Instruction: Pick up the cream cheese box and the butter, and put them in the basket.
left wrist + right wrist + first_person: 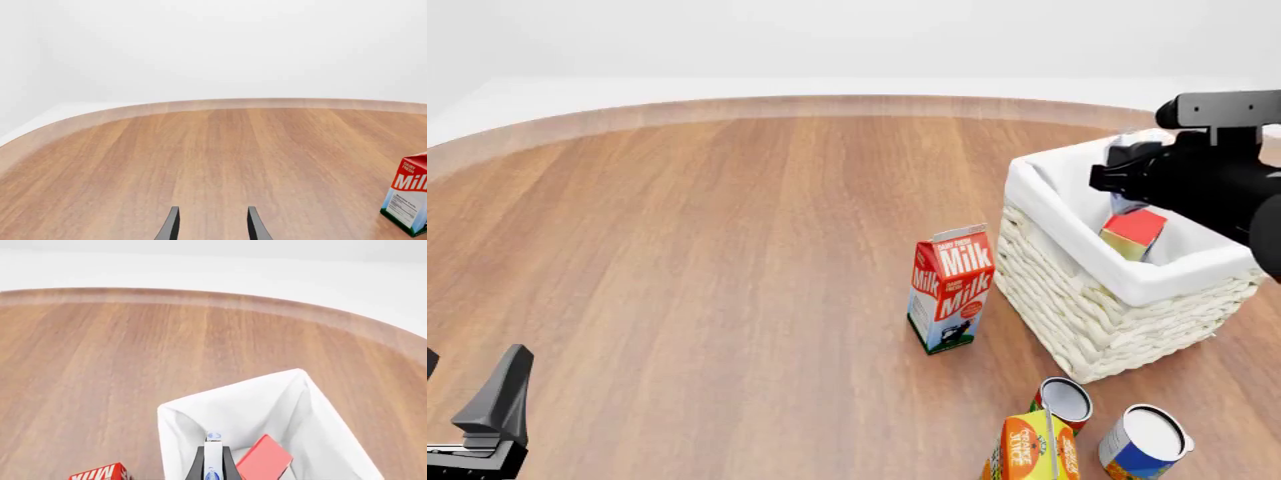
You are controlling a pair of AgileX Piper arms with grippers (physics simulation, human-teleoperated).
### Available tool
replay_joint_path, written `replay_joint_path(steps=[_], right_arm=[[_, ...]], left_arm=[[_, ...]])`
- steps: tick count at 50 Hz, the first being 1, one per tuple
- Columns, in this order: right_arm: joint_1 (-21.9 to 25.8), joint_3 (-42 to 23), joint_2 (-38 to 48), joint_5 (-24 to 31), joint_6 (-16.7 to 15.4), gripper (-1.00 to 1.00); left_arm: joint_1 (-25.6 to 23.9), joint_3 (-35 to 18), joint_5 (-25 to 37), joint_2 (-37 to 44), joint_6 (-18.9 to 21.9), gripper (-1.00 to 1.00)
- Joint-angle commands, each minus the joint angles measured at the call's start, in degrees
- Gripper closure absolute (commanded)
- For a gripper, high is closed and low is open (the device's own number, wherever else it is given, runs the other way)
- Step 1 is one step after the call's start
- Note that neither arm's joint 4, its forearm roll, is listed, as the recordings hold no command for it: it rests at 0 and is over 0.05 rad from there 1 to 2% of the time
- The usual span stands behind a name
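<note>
**Over the basket, one box down and one in my jaws**

Above the wicker basket [1121,300] at the right side of the desk [721,250], my right gripper [212,467] hangs over the white cloth lining, its jaws pinching a thin white box with a pale bluish print, which I take to be the cream cheese box [212,455]. Only its narrow edge shows between the jaws in the right wrist view; in the front view its whitish-blue side shows below my gripper. The butter [1133,232] already lies inside the basket, tilted against the lining, red face up and an orange-yellow end toward the front camera. It sits just beside the box I am holding, apart from my jaws.

At the near left corner of the desk, my left gripper [212,227] rests low with its jaws spread and nothing between them, pointed across bare wood toward the far rim.

By my reckoning the task is nearly through: the butter is delivered, and the cream cheese box is over the basket but not yet let go. What is left, as I judge it, is to part the right jaws so the box drops inside.

Outside the basket stand the things that are not mine to move: a red milk carton [950,290] upright just beside the basket's left wall, and, at the near edge, an orange carton [1030,450] with two white-topped cans [1065,403] close by.
</note>
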Motion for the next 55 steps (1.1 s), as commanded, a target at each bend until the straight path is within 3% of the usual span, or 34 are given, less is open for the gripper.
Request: replay_joint_path(steps=[1, 15, 16, 42, 55], right_arm=[[0.47, 0.06, -0.09, -0.33, 0.22, 1.0], [0.95, 0.13, -0.04, -0.44, 0.16, 1.0], [0.93, 0.1, -0.01, -0.41, 0.12, -1.0], [1.96, -2.13, -4.72, 4.01, 0.11, -1.0], [5.25, -7.2, -15.08, 11.76, -1.43, -1.0]], left_arm=[[0.0, 0.0, 0.0, 0.0, 0.0, -1.0], [0.0, 0.0, 0.0, 0.0, 0.0, -1.0], [0.0, 0.0, 0.0, 0.0, 0.0, -1.0], [0.0, 0.0, 0.0, 0.0, 0.0, -1.0], [0.0, 0.0, 0.0, 0.0, 0.0, -1.0]])
